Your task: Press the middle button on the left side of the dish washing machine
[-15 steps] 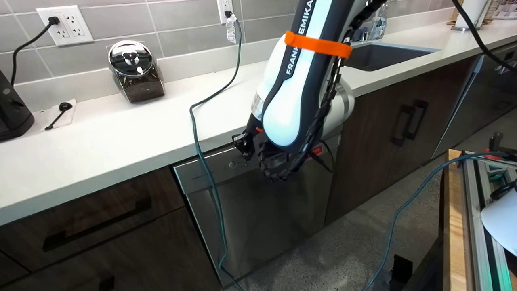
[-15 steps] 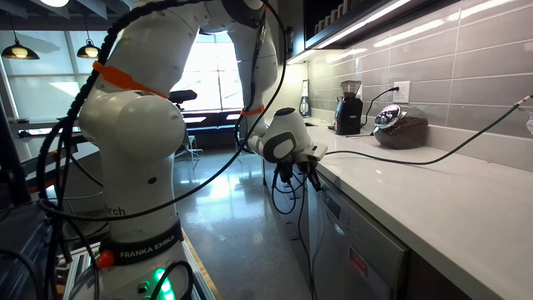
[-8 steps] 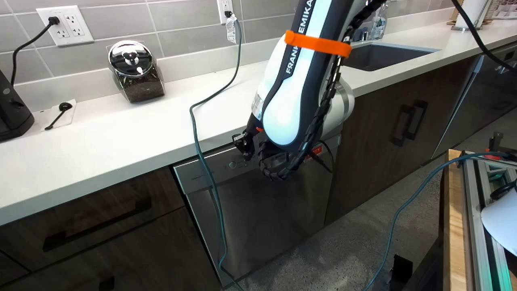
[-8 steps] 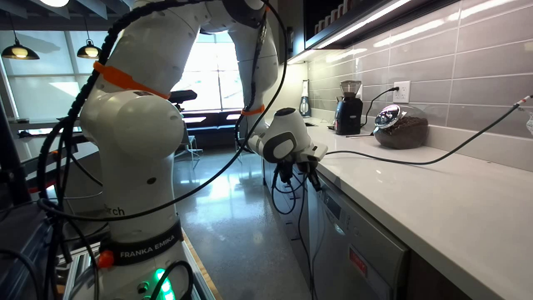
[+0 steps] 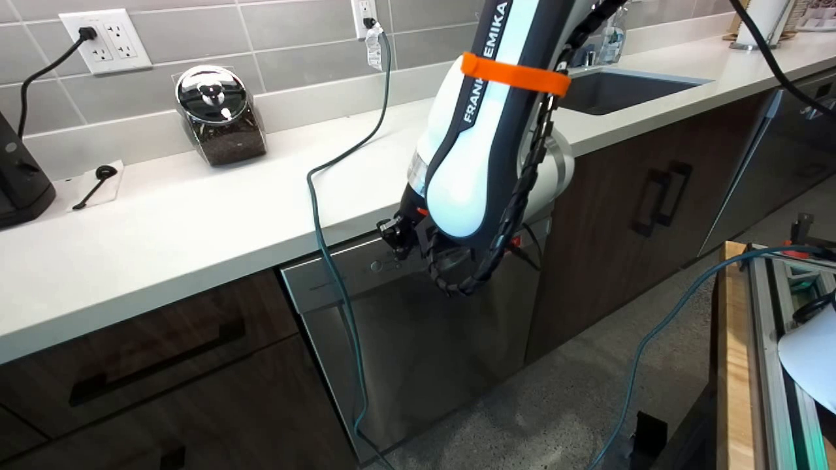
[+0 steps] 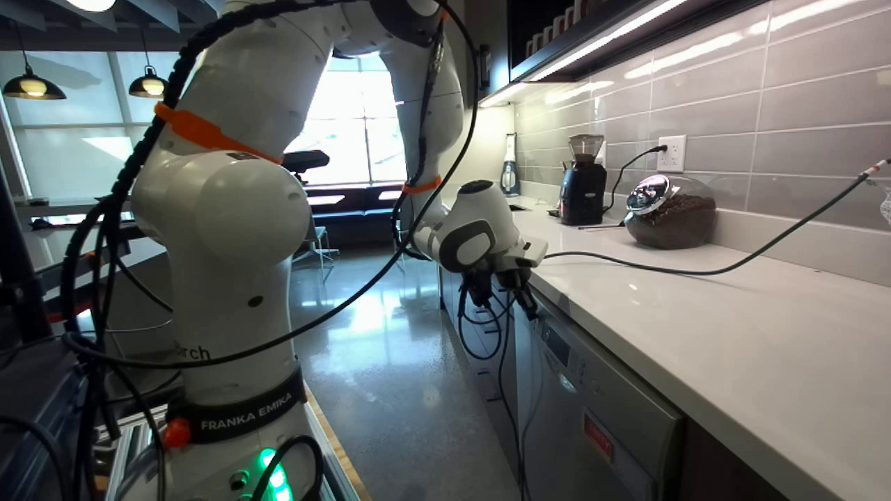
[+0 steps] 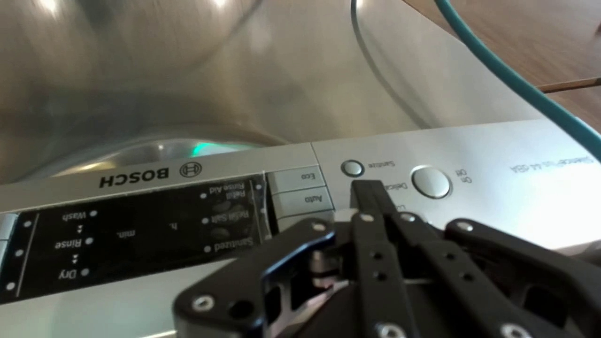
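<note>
A white robot arm (image 6: pixel 223 216) arches up, then down, its wrist (image 6: pixel 480 236) tilted just outside the front edge of the pale worktop (image 5: pixel 196 215). Below that edge stands the steel dish washing machine (image 5: pixel 444 346). The tool (image 7: pixel 372 188), fingers (image 7: pixel 364 197) together, points at its control strip (image 7: pixel 474 206), near the Auto button (image 7: pixel 303 201); whether they touch cannot be told.

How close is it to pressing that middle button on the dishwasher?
Done, it seems: the hand is shut and at the control strip of the dishwasher. Under way, it seems: aiming; the fingertips cover a spot next to the Sanitize button, hiding what they might touch. Left, probably: the push itself, as the dark display shows no lit digits, though that proves little.
</note>
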### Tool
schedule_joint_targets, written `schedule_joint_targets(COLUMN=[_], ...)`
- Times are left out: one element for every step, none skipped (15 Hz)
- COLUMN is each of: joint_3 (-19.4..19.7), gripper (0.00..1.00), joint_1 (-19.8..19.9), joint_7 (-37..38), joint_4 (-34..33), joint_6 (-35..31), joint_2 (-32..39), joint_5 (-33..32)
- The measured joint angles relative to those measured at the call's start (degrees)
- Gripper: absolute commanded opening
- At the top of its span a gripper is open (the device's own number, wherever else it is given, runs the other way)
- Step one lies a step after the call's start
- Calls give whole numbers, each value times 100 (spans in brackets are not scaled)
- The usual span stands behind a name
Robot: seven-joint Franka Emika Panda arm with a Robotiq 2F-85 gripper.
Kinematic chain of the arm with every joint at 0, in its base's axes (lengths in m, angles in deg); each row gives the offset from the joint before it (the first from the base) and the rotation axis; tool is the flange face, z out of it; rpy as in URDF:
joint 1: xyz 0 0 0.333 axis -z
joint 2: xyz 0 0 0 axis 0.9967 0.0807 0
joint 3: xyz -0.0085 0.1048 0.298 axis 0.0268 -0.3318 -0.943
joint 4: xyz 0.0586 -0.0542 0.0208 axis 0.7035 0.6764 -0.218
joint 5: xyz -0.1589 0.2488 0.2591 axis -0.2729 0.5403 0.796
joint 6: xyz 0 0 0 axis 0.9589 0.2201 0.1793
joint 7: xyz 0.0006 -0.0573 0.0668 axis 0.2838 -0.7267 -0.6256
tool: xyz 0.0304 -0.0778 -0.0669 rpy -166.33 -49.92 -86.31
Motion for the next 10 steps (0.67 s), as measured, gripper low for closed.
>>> schedule_joint_targets(joint_3=[97, 218, 349, 467, 588, 690, 747, 779, 814, 849], gripper=[0, 0, 0, 0, 0, 0, 0, 0, 0, 26], joint_1=[-95, -217, -346, -456, -550, -626, -661, -669, -672, -671], joint_7=[-82, -150, -220, -286, -358, -428, -506, -598, -694, -781], joint_4=[12, 28, 50, 82, 122, 164, 197, 227, 261, 295], joint_6=[10, 21, 28, 29, 29, 29, 29, 29, 29, 29], joint_2=[1, 2, 2, 2, 2, 2, -1, -12, -25, -36], joint_5=[0, 0, 0, 0, 0, 0, 0, 0, -1, -3])
